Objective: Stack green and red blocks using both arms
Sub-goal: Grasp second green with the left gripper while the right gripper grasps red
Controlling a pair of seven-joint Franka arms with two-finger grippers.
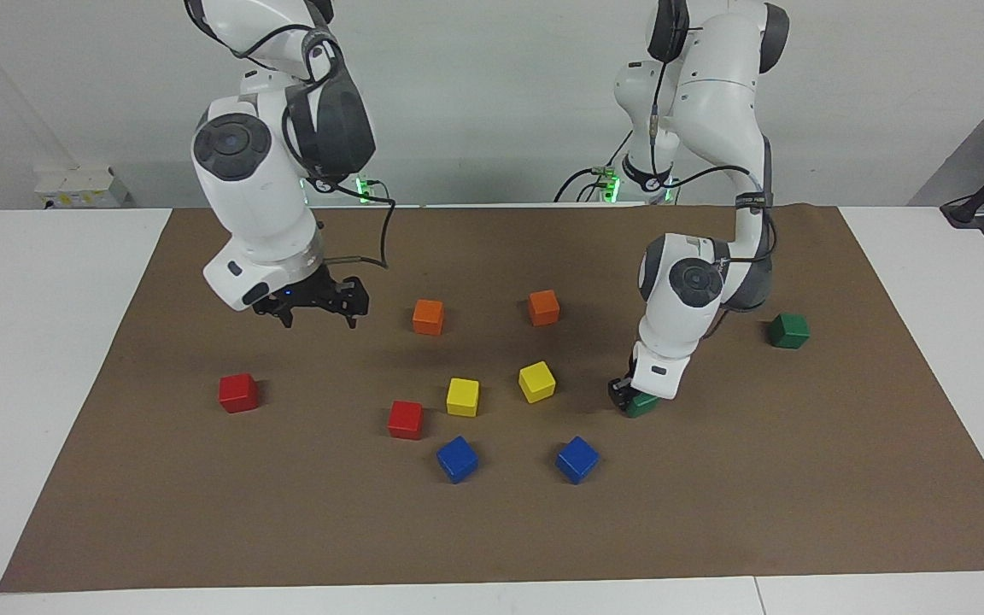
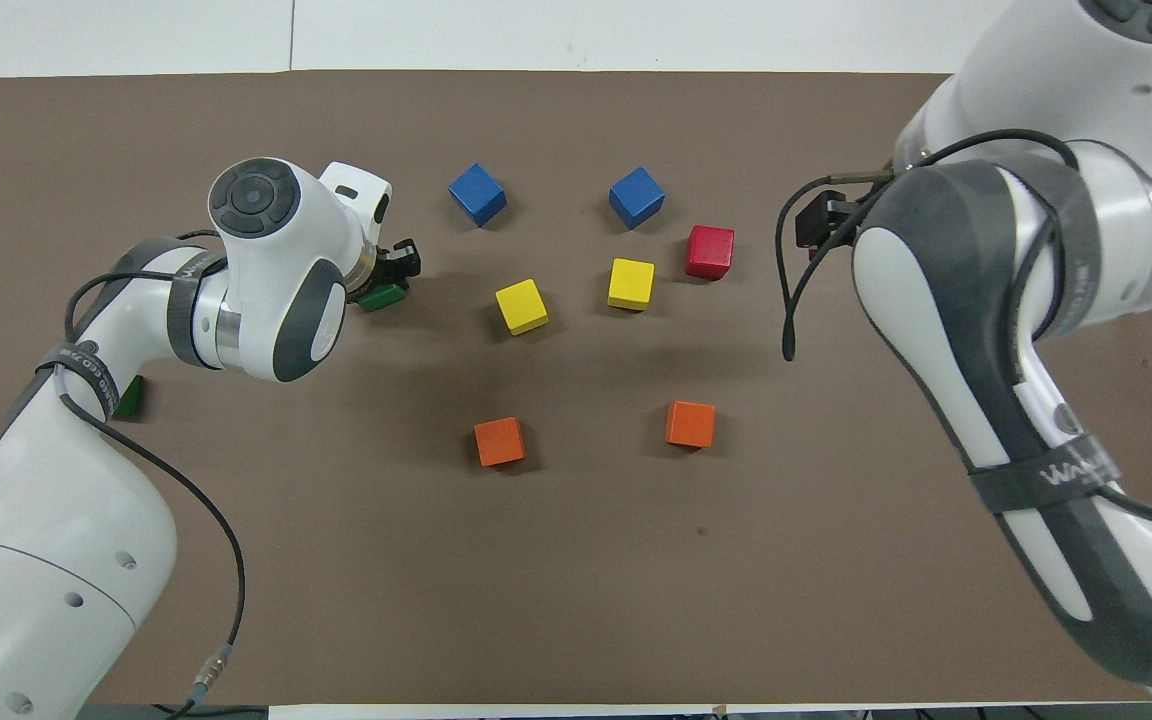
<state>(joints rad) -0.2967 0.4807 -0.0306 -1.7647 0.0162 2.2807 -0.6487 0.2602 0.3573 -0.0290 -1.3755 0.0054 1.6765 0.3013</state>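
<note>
My left gripper (image 1: 631, 400) is down on the mat, shut on a dark green block (image 1: 643, 404) that rests there; this green block (image 2: 381, 296) also peeks out under the gripper (image 2: 394, 272) from above. A second green block (image 1: 789, 330) sits at the left arm's end, nearer to the robots. One red block (image 1: 238, 393) lies alone toward the right arm's end. The other red block (image 1: 405, 419) sits beside a yellow one. My right gripper (image 1: 319, 314) hangs open and empty, raised over bare mat between the two red blocks.
Two orange blocks (image 1: 428, 317) (image 1: 543, 307), two yellow blocks (image 1: 462, 397) (image 1: 536, 381) and two blue blocks (image 1: 456, 459) (image 1: 576, 459) cluster mid-table on the brown mat (image 1: 492, 538). In the overhead view the right arm (image 2: 986, 330) covers the lone red block.
</note>
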